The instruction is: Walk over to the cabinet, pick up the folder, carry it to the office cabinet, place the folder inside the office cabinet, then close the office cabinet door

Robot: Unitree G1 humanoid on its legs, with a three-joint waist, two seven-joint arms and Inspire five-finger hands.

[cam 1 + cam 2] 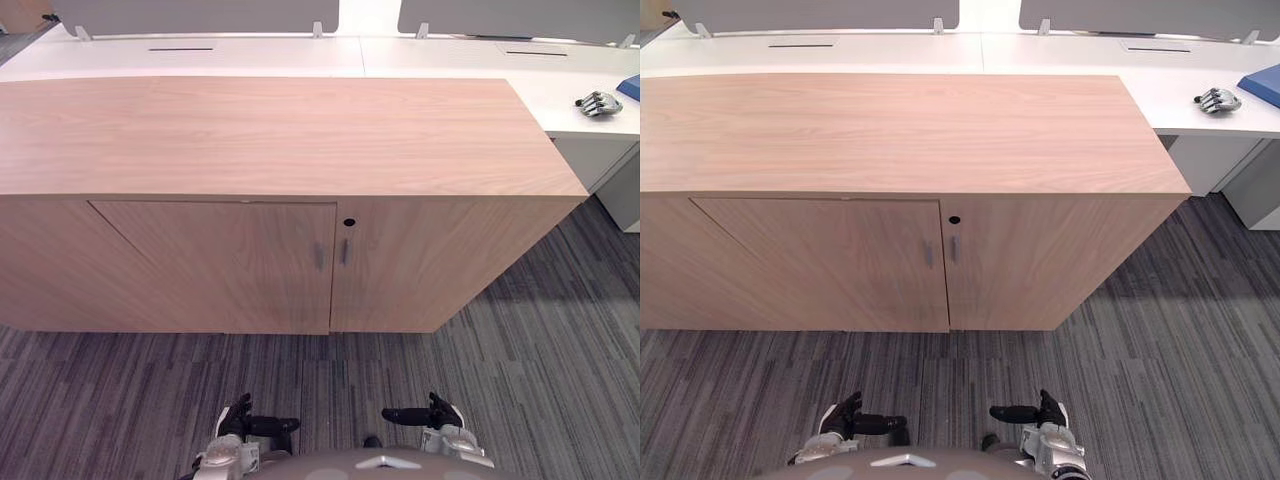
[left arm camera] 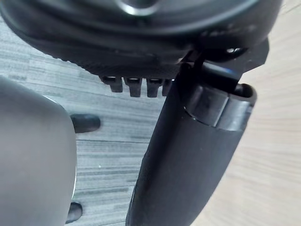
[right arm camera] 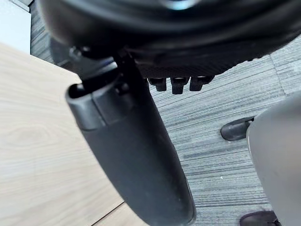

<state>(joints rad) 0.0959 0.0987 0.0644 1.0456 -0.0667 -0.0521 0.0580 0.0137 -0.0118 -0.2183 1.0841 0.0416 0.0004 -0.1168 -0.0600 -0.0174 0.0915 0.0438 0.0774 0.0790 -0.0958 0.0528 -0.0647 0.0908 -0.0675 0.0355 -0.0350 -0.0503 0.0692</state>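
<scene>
A low wooden cabinet (image 1: 280, 140) stands straight ahead with both doors shut, two slim handles (image 1: 332, 254) meeting at the middle and a keyhole (image 1: 349, 222) above them. Its top is bare. A flat blue thing, maybe the folder (image 1: 630, 87), pokes in at the far right edge on the white desk (image 1: 560, 95) behind the cabinet. My left hand (image 1: 245, 425) and right hand (image 1: 430, 415) hang low over the carpet in front of the cabinet, well short of it. Both are open and hold nothing, with the thumbs (image 2: 188, 155) (image 3: 136, 155) pointing inward.
White desks (image 1: 200, 55) with grey dividers run behind the cabinet. A small grey object (image 1: 598, 103) lies on the right desk near the blue thing. Striped grey carpet (image 1: 540, 340) spreads in front and to the right of the cabinet.
</scene>
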